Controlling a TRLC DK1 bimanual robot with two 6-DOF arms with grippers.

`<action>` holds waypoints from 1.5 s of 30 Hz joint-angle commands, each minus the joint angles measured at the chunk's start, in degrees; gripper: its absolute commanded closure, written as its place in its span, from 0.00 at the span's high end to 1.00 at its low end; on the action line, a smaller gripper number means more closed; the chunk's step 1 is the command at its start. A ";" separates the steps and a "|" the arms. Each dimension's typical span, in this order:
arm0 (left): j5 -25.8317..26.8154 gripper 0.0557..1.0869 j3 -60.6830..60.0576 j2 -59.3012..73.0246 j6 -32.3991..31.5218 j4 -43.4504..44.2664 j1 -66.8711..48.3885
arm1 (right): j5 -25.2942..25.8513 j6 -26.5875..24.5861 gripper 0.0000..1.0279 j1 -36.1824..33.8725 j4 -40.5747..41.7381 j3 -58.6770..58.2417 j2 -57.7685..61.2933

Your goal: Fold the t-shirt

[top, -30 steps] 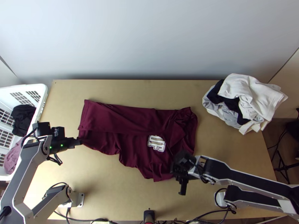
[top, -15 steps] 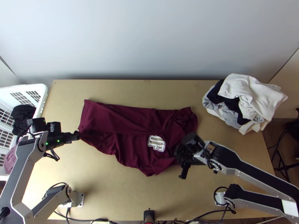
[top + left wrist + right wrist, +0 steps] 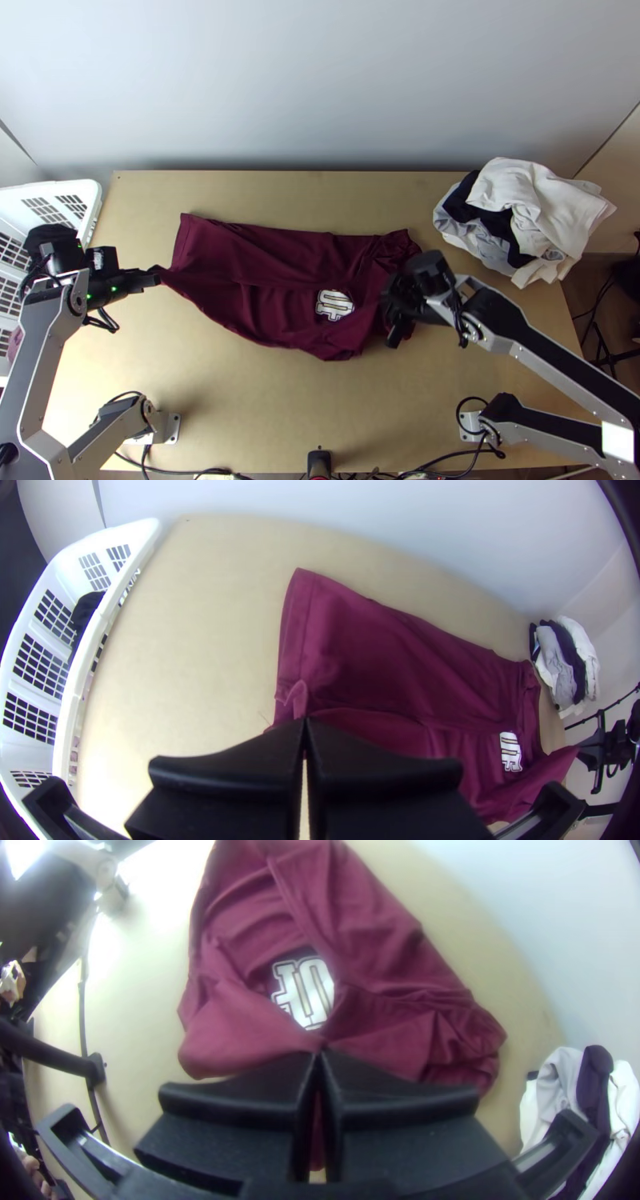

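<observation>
My left gripper (image 3: 157, 277) is shut on the maroon t-shirt's (image 3: 264, 300) left end in the top view. Over the shirt's right part, my right gripper (image 3: 392, 308) is shut on its near edge, drawn up off the table. The shirt's far part is folded over as a long band, and the white print lies uncovered between the band and the near edge. In the left wrist view my left gripper (image 3: 304, 723) pinches a bit of the shirt (image 3: 400, 660). The right wrist view has my right gripper (image 3: 320, 1053) closed on the cloth (image 3: 233, 1020), raised in a fold beside the print.
A white laundry basket (image 3: 90, 200) with dark and pink clothes stands at the table's left. White, grey and dark clothes (image 3: 520, 216) are heaped at the back right. Cables and a small black device (image 3: 319, 464) lie at the near edge.
Both grippers have moved up the picture, the left also leftward, drawing the shirt's near edge farther from the table's front edge and pulling it straighter between them.
</observation>
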 commanded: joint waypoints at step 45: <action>-0.82 0.03 38.19 43.97 3.77 4.85 -6.88 | -0.30 -8.08 0.03 -29.44 5.03 28.48 40.27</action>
